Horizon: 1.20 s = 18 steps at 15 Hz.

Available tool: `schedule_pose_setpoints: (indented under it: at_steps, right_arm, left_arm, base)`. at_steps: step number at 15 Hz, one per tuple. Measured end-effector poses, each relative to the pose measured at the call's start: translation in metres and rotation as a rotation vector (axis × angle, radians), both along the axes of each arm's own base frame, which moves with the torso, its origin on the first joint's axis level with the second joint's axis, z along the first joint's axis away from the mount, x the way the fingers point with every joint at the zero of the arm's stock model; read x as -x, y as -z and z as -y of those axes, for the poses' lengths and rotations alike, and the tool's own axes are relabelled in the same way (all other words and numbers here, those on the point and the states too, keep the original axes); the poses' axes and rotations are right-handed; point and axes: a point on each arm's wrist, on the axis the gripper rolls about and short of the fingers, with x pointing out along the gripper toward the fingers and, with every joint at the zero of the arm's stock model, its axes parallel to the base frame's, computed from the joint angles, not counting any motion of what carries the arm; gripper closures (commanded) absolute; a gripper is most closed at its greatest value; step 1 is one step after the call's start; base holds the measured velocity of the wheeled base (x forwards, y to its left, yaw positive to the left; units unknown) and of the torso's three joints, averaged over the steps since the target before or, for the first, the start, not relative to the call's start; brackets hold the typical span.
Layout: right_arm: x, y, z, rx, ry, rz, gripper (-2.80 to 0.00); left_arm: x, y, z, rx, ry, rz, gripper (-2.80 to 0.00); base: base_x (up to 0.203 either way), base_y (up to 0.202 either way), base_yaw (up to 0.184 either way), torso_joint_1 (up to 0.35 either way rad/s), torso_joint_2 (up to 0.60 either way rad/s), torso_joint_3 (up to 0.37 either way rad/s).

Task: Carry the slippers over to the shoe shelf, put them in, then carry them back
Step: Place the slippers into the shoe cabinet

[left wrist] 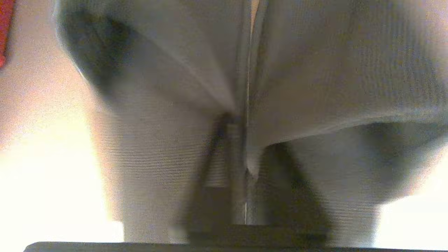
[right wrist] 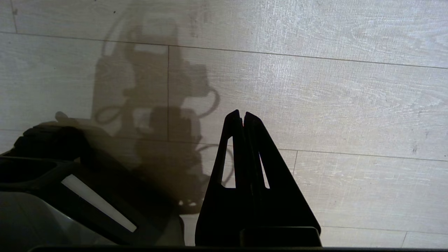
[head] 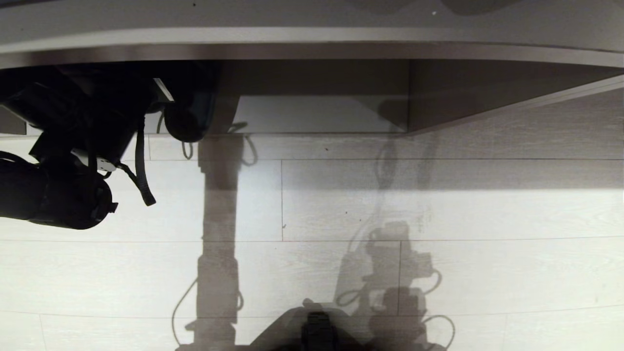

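The slippers [left wrist: 175,70] fill the left wrist view: two grey-blue fabric slippers side by side, their inner edges meeting in a seam. My left gripper [left wrist: 250,134] has its dark fingers [left wrist: 213,164] on either side of those edges, pinching them. A red label [left wrist: 5,31] shows at the edge of that view. In the head view my left arm [head: 73,165] reaches under the top board of the shoe shelf [head: 312,36], so its fingers and the slippers are hidden there. My right gripper [right wrist: 242,114] hangs shut and empty over the floor.
The shelf's taupe side wall [head: 487,92] runs back to the right of the open cubby [head: 317,114]. Pale wood-plank floor [head: 438,214] lies in front, crossed by the robot's shadows. Part of the robot's base [right wrist: 87,203] sits beside the right gripper.
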Motion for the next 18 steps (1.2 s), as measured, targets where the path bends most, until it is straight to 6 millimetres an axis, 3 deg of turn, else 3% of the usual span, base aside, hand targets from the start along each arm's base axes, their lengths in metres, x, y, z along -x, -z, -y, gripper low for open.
schedule_pose_setpoints:
  at_steps: [12, 18]
  right_arm:
    - [0.0, 0.0, 0.0, 0.0, 0.0, 0.0, 0.0]
    - [0.0, 0.0, 0.0, 0.0, 0.0, 0.0, 0.0]
  left_arm:
    - [-0.001, 0.003, 0.003, -0.005, 0.011, -0.008, -2.8]
    - [0.005, 0.013, 0.004, -0.017, 0.022, -0.053, -2.8]
  base:
    - [0.0, 0.0, 0.0, 0.0, 0.0, 0.0]
    - [0.0, 0.0, 0.0, 0.0, 0.0, 0.0]
